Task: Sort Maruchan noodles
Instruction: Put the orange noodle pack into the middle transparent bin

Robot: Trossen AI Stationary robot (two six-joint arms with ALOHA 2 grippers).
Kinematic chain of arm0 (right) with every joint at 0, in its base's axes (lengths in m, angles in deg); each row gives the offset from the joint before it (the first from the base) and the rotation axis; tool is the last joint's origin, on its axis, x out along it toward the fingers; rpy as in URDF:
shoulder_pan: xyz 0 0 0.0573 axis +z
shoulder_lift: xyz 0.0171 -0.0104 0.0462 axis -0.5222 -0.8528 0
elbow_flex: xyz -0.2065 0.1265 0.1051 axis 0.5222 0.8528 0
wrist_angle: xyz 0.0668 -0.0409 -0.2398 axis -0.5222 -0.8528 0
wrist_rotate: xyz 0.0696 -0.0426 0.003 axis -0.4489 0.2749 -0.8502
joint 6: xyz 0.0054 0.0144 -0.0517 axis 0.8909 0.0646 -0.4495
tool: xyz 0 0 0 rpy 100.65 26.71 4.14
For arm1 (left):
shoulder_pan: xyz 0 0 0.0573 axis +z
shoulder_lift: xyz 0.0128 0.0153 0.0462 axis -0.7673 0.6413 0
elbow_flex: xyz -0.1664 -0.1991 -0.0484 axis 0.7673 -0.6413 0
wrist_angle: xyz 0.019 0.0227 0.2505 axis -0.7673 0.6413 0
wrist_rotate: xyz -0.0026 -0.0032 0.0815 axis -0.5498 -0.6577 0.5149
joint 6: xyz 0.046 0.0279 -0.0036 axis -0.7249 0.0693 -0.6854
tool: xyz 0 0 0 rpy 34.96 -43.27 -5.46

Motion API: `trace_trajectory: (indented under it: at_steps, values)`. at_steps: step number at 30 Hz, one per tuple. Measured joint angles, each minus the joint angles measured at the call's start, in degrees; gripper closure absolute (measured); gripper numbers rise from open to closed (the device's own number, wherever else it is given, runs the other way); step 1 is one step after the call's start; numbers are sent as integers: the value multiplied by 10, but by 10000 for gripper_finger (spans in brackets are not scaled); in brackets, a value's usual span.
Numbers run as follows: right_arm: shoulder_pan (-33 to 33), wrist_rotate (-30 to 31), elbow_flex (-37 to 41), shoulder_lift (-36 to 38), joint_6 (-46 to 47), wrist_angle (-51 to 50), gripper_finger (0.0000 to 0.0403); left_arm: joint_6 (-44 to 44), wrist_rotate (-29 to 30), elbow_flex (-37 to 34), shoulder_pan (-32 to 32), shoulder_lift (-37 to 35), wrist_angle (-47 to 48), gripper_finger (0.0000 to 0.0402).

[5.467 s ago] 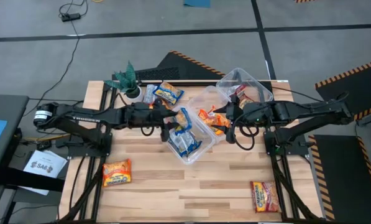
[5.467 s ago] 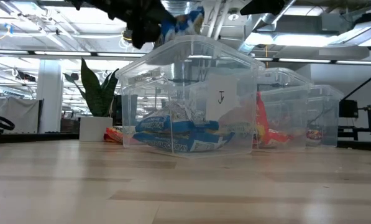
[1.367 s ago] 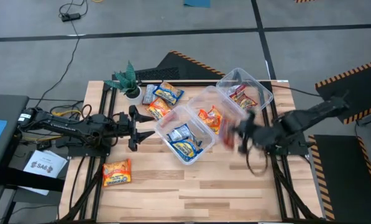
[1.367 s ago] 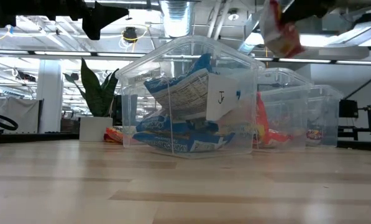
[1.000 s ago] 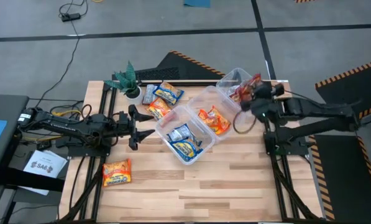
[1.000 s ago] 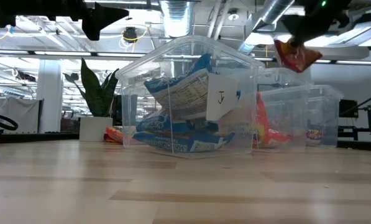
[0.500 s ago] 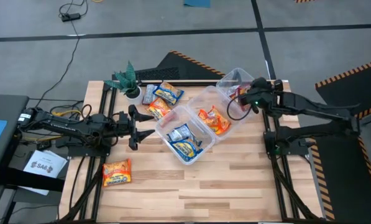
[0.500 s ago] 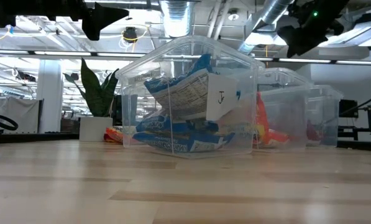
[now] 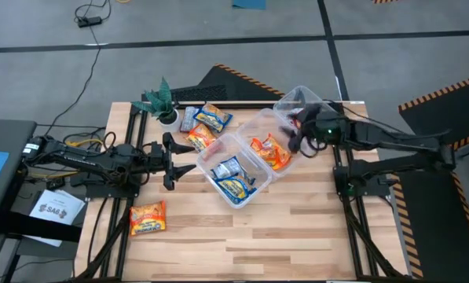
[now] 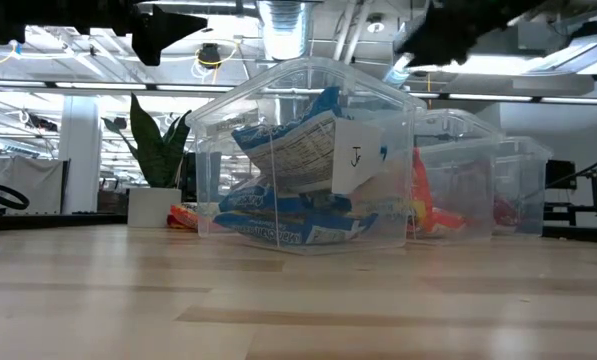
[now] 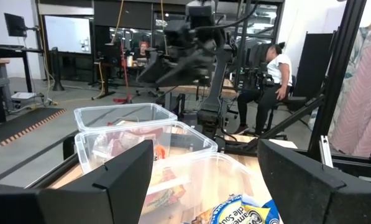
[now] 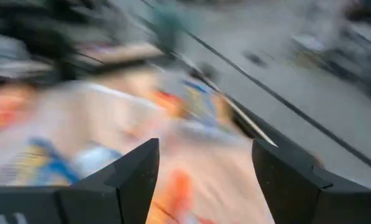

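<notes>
Robotics lab: exposed ceiling ducts (image 10: 278,20), hazard-striped floor mats (image 9: 434,98), seated person (image 11: 273,68).

The dark red-brown packet (image 9: 298,120) is no longer in the right gripper (image 9: 297,142); it now lies in the far tub (image 9: 287,101). That gripper's fingers, closed a second ago, now stand apart, and it has swung from the far tub toward the middle tub (image 9: 259,126).

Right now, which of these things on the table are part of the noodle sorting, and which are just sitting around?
Part of the job:
- crinkly plastic noodle packets, loose and already binned
- three clear plastic tubs
- open left gripper, open right gripper

Just lying about:
- small potted green plant
- wooden table
</notes>
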Motion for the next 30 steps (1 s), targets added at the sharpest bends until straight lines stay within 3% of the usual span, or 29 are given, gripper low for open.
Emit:
trace_trajectory:
  at_steps: [4,8,14,24,27,30]
  values:
    - [16,-130,44,-1,-51,154,124,-1,-1,0,0,0,4,127]
    - [38,-197,90,-2,-44,263,123,-1,-2,0,0,0,4,127]
    - [93,-205,132,-24,-35,388,123,0,-2,0,0,0,5,127]
    - [146,-204,134,-56,-50,396,123,14,-18,0,-1,0,23,127]
    - [145,-203,134,-54,-50,396,123,71,-50,23,-2,-6,114,127]
    - [144,-202,134,-53,-55,397,123,142,-61,103,-19,-7,322,127]
